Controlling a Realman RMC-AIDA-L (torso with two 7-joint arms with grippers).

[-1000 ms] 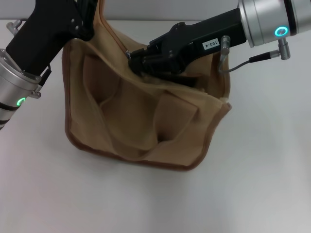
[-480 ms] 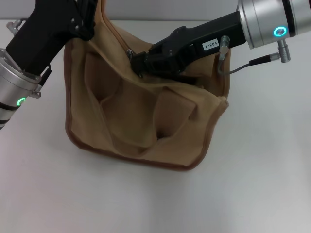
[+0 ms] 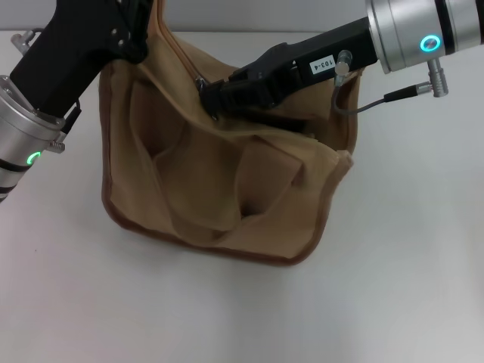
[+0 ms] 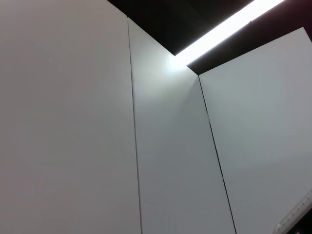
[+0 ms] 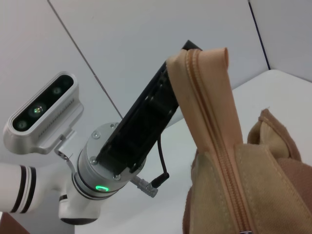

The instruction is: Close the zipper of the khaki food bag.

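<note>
White tabletop [image 3: 393,287] carries the boxy khaki canvas food bag with dark brown piping [image 3: 219,189], which sits toward the far edge, slightly to the left side, slumped and creased. The left gripper [image 3: 140,23] holds the bag's far-left top end lifted up off the surface; in the right wrist view its black fingers [image 5: 161,92] lie against the raised end of the khaki-taped zipper [image 5: 214,146], apparently pinching the fabric, though the contact is partly hidden. The right gripper [image 3: 208,94] is pressed together on the small silver slider [image 3: 201,82] near the bag's far-left top. Compared with a second ago, the right arm has barely moved, and the gripper tip with the slider has stayed at about the same place along the zip line, while the bag's right corner sits about where it was. In the wrist view the teeth look meshed along the raised stretch, but most of the zip is still open, with a long run left away from the held end.
</note>
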